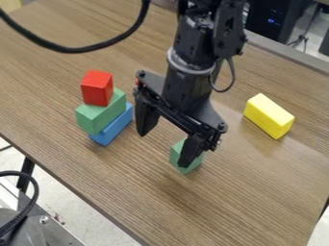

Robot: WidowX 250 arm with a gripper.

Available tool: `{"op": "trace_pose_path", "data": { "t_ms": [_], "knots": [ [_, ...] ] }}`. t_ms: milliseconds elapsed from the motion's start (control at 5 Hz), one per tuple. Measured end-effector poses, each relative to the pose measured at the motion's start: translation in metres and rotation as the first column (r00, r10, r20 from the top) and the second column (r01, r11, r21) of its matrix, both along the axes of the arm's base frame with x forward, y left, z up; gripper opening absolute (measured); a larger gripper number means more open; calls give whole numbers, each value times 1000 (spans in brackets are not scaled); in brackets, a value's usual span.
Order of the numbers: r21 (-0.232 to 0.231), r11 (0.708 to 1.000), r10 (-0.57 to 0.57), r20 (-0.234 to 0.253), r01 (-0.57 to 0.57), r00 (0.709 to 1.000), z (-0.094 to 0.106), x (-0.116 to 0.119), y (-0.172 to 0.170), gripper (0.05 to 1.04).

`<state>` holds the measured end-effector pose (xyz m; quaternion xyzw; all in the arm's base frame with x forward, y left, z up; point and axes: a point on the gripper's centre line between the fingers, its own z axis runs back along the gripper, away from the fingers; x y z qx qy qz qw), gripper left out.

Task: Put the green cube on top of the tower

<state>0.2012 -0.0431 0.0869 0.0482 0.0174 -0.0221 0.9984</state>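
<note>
My gripper hangs over the middle of the table, open, its two fingers spread wide with bare tabletop showing between them. The green cube stands on the table at the right-hand finger, which hides part of it; whether they touch I cannot tell. To the left of the gripper is the tower: a blue block at the bottom, a larger green block on it, and a red cube on top.
A yellow block lies on the wooden table to the right of the arm. A black cable loops over the upper left. The table's front edge runs diagonally across the lower left.
</note>
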Motion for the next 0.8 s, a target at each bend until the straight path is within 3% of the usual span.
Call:
{"op": "trace_pose_path", "data": {
  "t_ms": [200,400,600,800],
  "knots": [
    [4,1000,0,-23,0,1000,-5,-3,0,999],
    [-50,996,-77,-70,74,995,-30,23,-7,999],
    [-51,999,-25,-126,19,992,-52,42,1,999],
    [-74,997,-9,-128,-1,992,-57,49,3,999]
  ]
}}
